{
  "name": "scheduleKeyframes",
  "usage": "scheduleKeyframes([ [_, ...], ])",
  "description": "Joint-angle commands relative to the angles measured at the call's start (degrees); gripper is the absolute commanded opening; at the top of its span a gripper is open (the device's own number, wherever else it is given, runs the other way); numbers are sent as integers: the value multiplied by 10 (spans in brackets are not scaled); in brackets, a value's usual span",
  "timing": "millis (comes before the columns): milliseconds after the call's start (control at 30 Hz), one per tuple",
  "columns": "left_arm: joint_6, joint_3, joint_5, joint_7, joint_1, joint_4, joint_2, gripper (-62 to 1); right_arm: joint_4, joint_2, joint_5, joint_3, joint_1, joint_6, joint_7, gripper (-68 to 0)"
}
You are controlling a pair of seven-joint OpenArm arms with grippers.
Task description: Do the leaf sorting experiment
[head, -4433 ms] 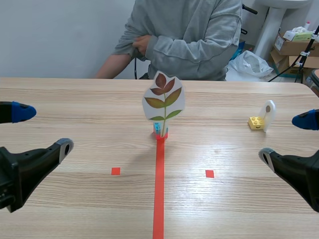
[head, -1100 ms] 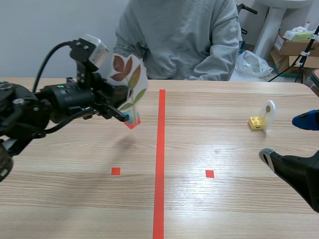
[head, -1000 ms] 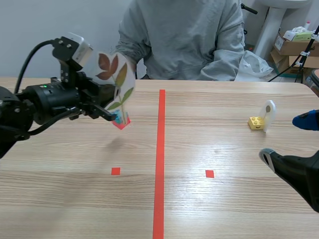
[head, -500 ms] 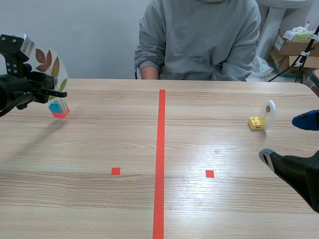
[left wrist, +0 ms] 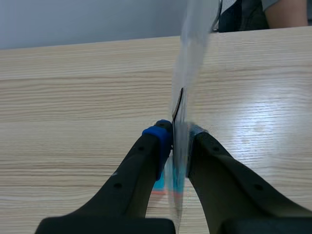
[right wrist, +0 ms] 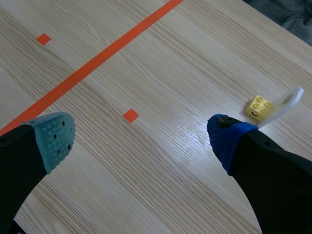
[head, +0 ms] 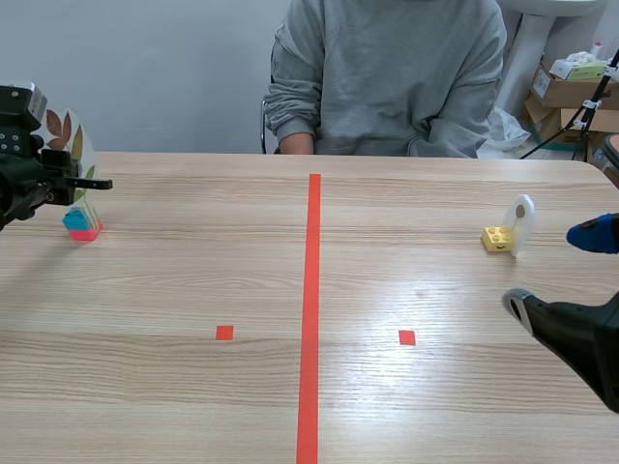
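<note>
- Since it has nothing to carry, the right gripper (head: 553, 268) hangs well above the near right of the table (head: 193, 396), fingers spread wide with only bare wood between the dotted pads, one grey-green and one blue.
- Two small orange-red tape squares lie flat on the pale, straight-grained wood, one on each side of the centre tape line (head: 309, 309). The line likely splits the top into two sorting halves.
- On the right half, further back, stands a yellow toy brick (head: 497, 237) with studs on top. A small white rounded card (head: 522, 220) is slotted upright in it. By its place, it looks like an item already sorted or still waiting; which one cannot be told.
- Far off on the left half, near the table's left edge, the left gripper (head: 58, 184) is clamped on the leaf card (head: 70, 145). The left wrist view shows the thin, glossy sheet edge-on, pinched between both pads just above its base.
- The card is a rounded laminated cut-out printed with a sprig of brown and green leaves. The grip on the stiff sheet itself keeps it upright.
- Its base (head: 82, 227) is a blue brick on a red one, low over the wood. Whether it touches the table cannot be told.
- A person (head: 397, 77) in a soft grey sweatshirt sits across the table.
</note>
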Motion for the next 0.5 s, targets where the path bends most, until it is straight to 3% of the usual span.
scheduleKeyframes([
  [0,3,-5,1,-1,-9,12,-5,-569,1,7,4,3,7,0,8,-126],
  [100,3,-5,1,-1,-9,13,-5,-566,1,7,4,3,7,0,9,-126],
  [167,3,-5,1,-1,-9,13,-5,-520,1,7,4,3,7,0,9,-126],
  [333,3,-5,1,-9,-9,13,-5,-207,1,7,4,3,7,0,9,-126],
  [467,3,-5,1,-27,-9,19,-5,-44,1,7,4,3,7,0,9,-126],
])
